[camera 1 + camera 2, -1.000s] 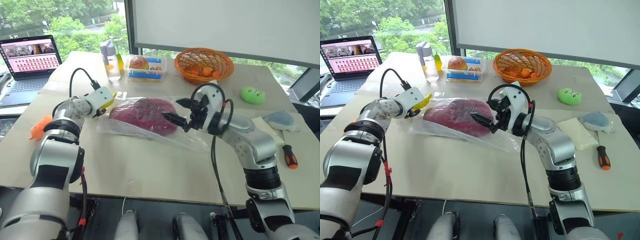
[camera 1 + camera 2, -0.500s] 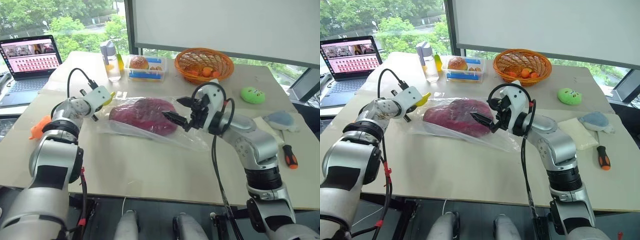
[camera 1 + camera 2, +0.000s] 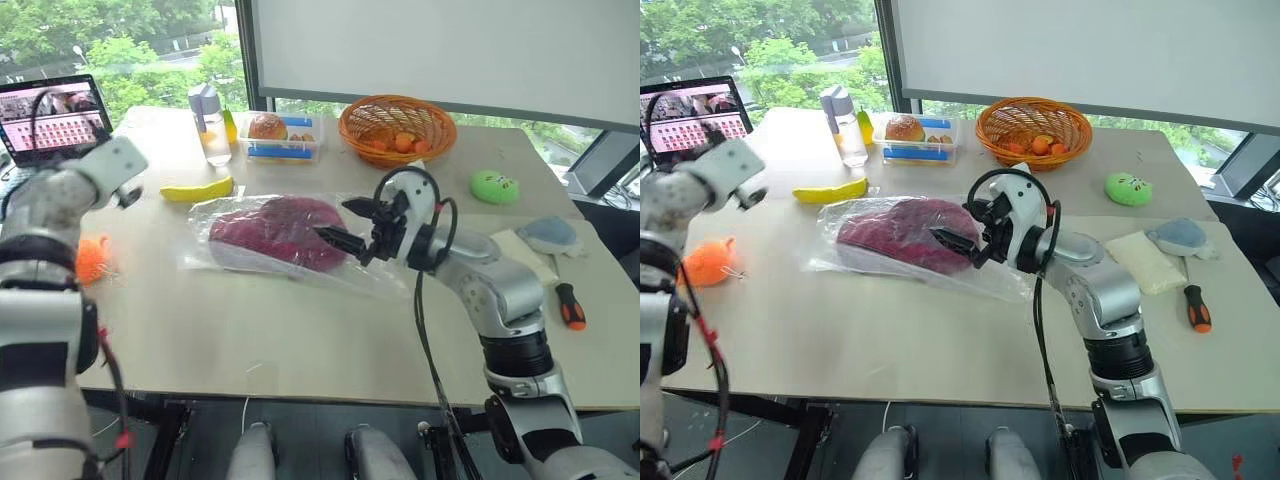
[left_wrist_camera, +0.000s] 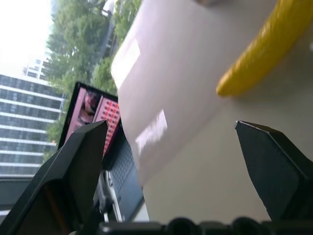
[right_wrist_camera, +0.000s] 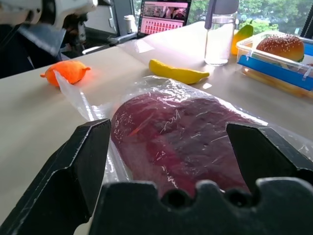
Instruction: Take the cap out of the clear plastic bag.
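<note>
Both hands empty, fingers apart: right hand beside soft maroon fabric cap, sealed inside slippery crinkly clear plastic bag on worktop. Pinch film edge.

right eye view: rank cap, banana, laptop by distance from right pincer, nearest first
From the right pincer:
1. cap, inside the clear plastic bag, right at the fingertips.
2. banana, beyond the bag, toward the robot's left.
3. laptop, far left corner.

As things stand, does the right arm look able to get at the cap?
Probably not directly: the right gripper hovers open at the cap, but the clear plastic bag wraps it all around.
</note>
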Available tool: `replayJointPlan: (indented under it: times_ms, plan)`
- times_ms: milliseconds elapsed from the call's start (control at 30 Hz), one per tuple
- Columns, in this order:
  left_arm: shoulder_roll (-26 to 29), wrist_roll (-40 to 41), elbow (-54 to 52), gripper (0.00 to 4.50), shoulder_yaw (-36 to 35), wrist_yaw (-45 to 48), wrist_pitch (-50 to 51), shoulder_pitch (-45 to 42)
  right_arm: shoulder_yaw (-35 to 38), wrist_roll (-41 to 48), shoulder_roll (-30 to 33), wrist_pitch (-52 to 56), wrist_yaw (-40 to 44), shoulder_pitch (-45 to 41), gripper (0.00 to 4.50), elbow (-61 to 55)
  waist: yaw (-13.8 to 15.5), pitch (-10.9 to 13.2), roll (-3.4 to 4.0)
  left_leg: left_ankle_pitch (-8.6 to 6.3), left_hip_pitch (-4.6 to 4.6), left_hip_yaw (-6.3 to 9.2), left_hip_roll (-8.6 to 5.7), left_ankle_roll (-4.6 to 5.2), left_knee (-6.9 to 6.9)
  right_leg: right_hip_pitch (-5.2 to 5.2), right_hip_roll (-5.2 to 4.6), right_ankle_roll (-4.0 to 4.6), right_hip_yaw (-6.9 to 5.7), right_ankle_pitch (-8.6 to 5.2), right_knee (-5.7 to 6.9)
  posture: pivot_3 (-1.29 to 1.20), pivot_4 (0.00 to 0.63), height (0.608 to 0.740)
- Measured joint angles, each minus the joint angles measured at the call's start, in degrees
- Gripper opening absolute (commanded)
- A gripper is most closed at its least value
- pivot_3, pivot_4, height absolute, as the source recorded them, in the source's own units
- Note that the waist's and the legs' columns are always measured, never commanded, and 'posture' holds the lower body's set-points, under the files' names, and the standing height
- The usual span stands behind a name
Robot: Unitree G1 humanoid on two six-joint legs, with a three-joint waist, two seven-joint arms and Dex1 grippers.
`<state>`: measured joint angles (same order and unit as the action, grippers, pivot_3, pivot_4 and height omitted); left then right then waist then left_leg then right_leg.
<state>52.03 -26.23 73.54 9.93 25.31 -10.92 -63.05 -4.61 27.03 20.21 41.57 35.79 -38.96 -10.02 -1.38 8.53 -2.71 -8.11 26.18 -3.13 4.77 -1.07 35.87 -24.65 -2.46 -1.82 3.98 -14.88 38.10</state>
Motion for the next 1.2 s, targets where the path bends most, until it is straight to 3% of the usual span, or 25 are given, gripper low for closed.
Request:
replayJointPlan:
  times_ms: [300, 433, 600, 900, 1033, 1200]
  plan:
    - [2.64, 7.96, -6.31, 4.43, -5.72, 3.4, 0.94, 12.01, -2.13, -1.08, -1.81, -2.33, 3.25, -2.87, 4.5, 3.79, 1.47, 0.0, -0.03, 0.01, 0.11, -0.03, 0.01, -0.02, 0.13, -0.02, -0.06, 0.01, -0.06, 0.01, 0.02, 0.0, 0.15, 0.737]
    - [-0.23, 11.03, -10.96, 4.43, -7.11, 6.02, 1.32, 13.51, -2.2, -1.24, -2.01, -2.48, 3.88, -2.88, 4.5, 4.28, 1.72, 0.0, -0.03, 0.01, 0.11, -0.02, 0.02, -0.03, 0.12, -0.03, -0.05, 0.02, -0.07, 0.01, 0.04, 0.0, 0.15, 0.737]
    - [-8.37, 22.12, -23.84, 4.43, -11.6, 14.37, 4.94, 13.69, -2.14, -1.36, -1.71, -2.48, 4.16, -2.91, 4.5, 4.15, 2.17, 0.0, -0.03, 0.02, 0.15, -0.01, 0.01, -0.03, 0.17, 0.01, -0.06, 0.02, -0.07, 0.01, 0.01, 0.0, 0.15, 0.737]
    - [-11.0, 38.44, -52.44, 4.43, -15.8, 24.28, 26.48, 19.19, -1.67, -0.89, 2.81, -2.1, 9.37, -3.31, 4.5, 1.84, 0.14, 0.0, -0.01, 0.03, -0.03, 0.05, 0.02, -0.02, 0.13, 0.09, 0.02, 0.02, -0.01, 0.01, 0.14, 0.0, 0.15, 0.737]
    - [-6.61, 47.52, -65.53, 4.43, -16.47, 31.08, 42.77, 27.85, -4.25, -1.02, 5.39, -1.96, 14.34, -5.43, 4.5, 1.12, -0.43, 0.02, 0.02, 0.02, -0.05, 0.05, 0.03, -0.02, 0.11, 0.11, 0.01, 0.02, 0.0, -0.01, 0.07, 0.0, 0.15, 0.737]
    - [-4.16, 53.93, -73.95, 4.43, -17.99, 34.61, 52.43, 37.96, -12.29, -4.53, 7.67, -4.18, 21.04, -6.16, 4.5, 2.12, -0.51, 0.02, 0.03, 0.02, -0.09, 0.12, 0.04, -0.01, 0.16, 0.16, 0.02, 0.07, -0.05, -0.04, 0.1, 0.0, 0.15, 0.737]
